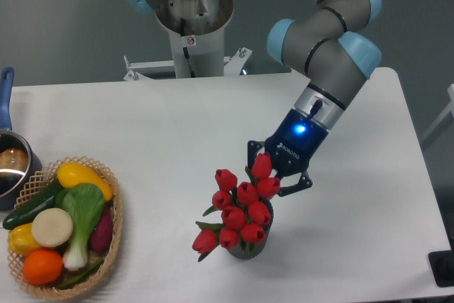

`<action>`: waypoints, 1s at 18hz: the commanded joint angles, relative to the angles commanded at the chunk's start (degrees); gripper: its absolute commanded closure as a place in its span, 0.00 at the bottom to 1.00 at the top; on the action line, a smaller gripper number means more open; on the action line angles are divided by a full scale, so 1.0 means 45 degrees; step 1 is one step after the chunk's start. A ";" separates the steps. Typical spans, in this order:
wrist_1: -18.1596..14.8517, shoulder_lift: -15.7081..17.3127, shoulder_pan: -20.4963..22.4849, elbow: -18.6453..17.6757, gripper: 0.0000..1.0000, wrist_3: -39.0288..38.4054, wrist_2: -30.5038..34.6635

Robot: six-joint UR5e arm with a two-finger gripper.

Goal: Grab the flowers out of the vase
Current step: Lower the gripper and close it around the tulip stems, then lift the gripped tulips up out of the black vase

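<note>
The flowers point(237, 214), a bunch of red tulip buds with green stems and leaves, stand in the vase point(250, 250) at the front middle of the table. The vase is small, dark grey and mostly hidden under the buds. My gripper point(275, 168) reaches down from the upper right onto the back of the bunch. Its jaws are closed on the bunch, with one dark finger point(251, 150) to the left and the other finger point(301, 184) to the right. Stems lie between them, below the upper buds. I am holding the flowers.
A woven wicker basket point(113, 207) with vegetables and fruit sits at the front left. A blue-handled metal pot point(8, 164) is at the left edge. The arm's base point(191, 26) stands at the table's back. The table's front edge is just below the vase.
</note>
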 joint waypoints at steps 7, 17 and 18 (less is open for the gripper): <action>-0.0019 0.0255 0.0293 0.1151 1.00 -0.1155 -0.0118; -0.0019 0.0235 0.0899 0.2675 1.00 -0.2892 -0.0938; -0.0019 0.0216 0.0899 0.2754 1.00 -0.3009 -0.0938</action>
